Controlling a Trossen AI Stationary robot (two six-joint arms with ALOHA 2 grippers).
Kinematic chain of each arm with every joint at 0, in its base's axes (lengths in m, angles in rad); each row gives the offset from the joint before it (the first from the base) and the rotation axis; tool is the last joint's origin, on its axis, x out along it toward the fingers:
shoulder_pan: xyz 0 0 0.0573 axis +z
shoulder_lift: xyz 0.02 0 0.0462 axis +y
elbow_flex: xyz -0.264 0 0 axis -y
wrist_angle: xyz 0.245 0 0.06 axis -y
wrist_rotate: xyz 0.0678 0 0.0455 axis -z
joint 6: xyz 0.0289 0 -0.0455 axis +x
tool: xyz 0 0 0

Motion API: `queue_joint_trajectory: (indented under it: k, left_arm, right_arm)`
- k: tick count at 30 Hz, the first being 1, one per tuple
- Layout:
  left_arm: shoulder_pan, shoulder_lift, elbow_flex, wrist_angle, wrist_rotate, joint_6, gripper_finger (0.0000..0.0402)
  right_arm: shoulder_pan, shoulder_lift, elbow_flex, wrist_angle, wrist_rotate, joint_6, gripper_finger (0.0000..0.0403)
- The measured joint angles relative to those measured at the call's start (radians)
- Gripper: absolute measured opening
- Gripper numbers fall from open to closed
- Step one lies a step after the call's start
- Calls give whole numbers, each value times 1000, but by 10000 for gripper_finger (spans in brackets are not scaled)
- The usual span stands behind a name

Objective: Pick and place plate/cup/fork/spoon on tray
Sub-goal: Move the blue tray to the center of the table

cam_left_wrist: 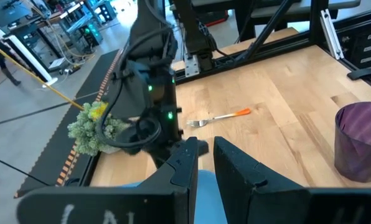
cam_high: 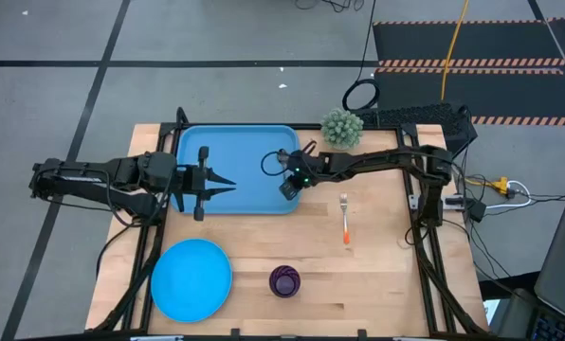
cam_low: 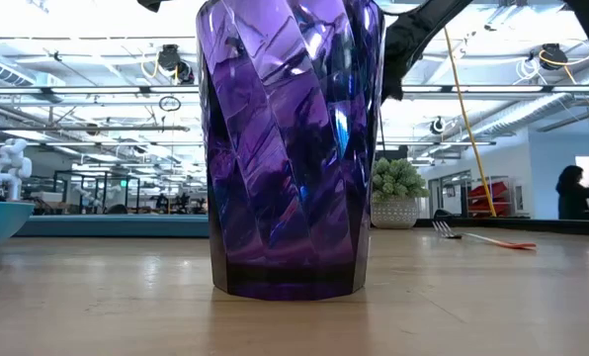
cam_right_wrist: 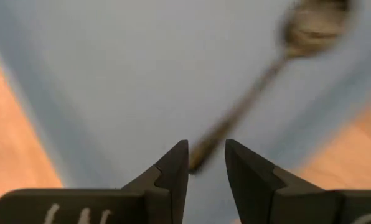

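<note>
The blue tray (cam_high: 235, 142) lies at the table's far side. My right gripper (cam_high: 288, 180) hangs over the tray's right part, fingers a little apart (cam_right_wrist: 206, 163). The dark spoon (cam_right_wrist: 260, 81) stretches away from them over the tray, its handle end between the fingertips, its bowl (cam_right_wrist: 313, 22) farthest off. My left gripper (cam_high: 227, 185) waits over the tray's middle with a narrow gap between its fingers (cam_left_wrist: 205, 163). The sky-blue plate (cam_high: 191, 278) and the purple cup (cam_high: 284, 281) stand near the front edge. The orange-handled fork (cam_high: 345, 223) lies flat, right of the tray. My right gripper has the spoon's handle end (cam_right_wrist: 201, 152) between its fingertips, close beside one finger (cam_right_wrist: 176, 165). The gap is wider than the handle, and I cannot tell whether either finger touches it. The fingers point down at the tray and lie along the spoon.
A small potted plant (cam_high: 341, 126) stands at the far edge behind the tray's right corner. Bare wood lies between fork and cup. In the low view the cup (cam_low: 290, 148) fills the foreground, and a person (cam_low: 576, 188) shows far off in the room.
</note>
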Motion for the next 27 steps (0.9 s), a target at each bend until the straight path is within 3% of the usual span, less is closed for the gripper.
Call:
queue_joint_trajectory:
  k: [5,12,27]
  left_arm:
    - [0,0,0,-1,0,-1,56]
    - [0,0,0,-2,-1,-2,56]
    - [1,0,0,-10,-18,-2,56]
  right_arm:
    - [0,-51,-1,-212,128,123,100]
    - [-2,-44,0,-193,84,237,108]
    - [6,52,-1,-64,81,270,128]
